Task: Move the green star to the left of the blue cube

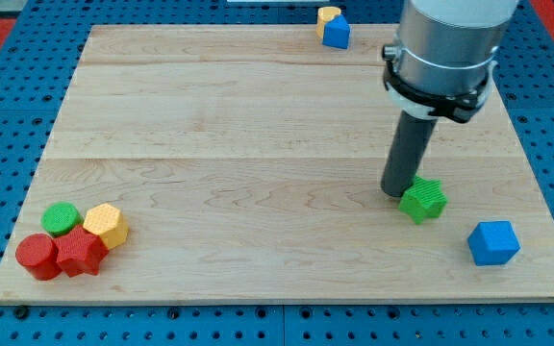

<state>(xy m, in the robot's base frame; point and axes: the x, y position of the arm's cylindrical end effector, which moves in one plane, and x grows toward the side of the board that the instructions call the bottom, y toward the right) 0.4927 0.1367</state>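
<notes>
The green star [424,200] lies on the wooden board at the view's right, lower half. My tip [397,193] touches the star's left side. The blue cube [493,242] sits lower and further right, apart from the star, near the board's bottom right corner.
A second blue block [337,33] and a yellow block [328,15] sit together at the board's top edge. At the bottom left lie a green cylinder [62,219], a yellow block [107,226], a red cylinder [37,256] and a red star [81,254], bunched together.
</notes>
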